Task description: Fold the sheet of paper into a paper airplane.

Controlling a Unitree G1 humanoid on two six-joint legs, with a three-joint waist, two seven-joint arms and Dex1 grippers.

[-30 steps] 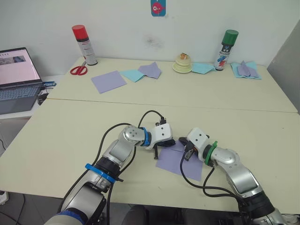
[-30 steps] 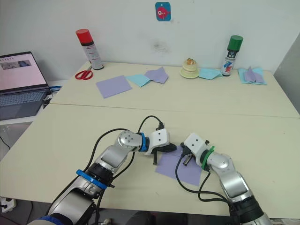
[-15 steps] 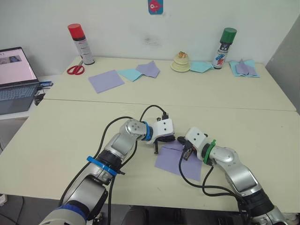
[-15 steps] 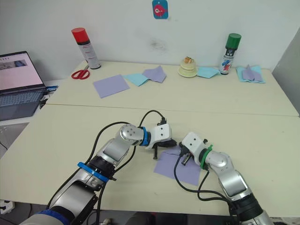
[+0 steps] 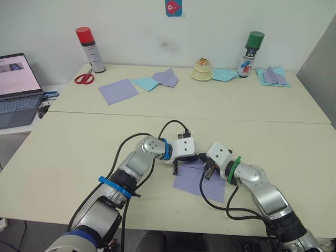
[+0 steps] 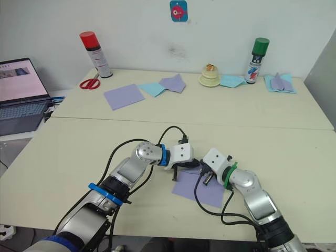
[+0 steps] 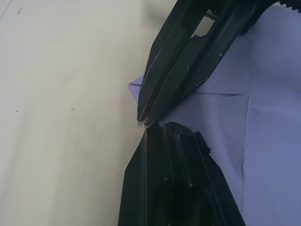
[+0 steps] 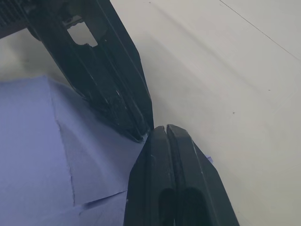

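The lavender sheet of paper (image 5: pixel 201 182) lies flat on the near table, with a folded flap (image 8: pixel 101 162) at its far corner. My left gripper (image 5: pixel 195 157) comes in from the left and my right gripper (image 5: pixel 206 164) from the right. Their tips meet at that far corner. In the right wrist view my right gripper (image 8: pixel 160 129) is shut, lying over the paper's edge, and a sliver of lavender (image 8: pixel 209 160) peeks out beside it. In the left wrist view my left gripper (image 7: pixel 151 127) is shut, tip to tip with the right gripper's fingers (image 7: pixel 188 61).
On the far table stand a red-capped spray can (image 5: pixel 86 50), red scissors (image 5: pixel 84 79), a loose lavender sheet (image 5: pixel 118 91), light-blue papers (image 5: pixel 147 83), a cream round object (image 5: pixel 201 71) and a green-capped can (image 5: pixel 251 55). A laptop (image 5: pixel 16 89) sits at the left.
My left gripper has barely moved, and its tip meets the right gripper's tip. The right gripper has barely moved.
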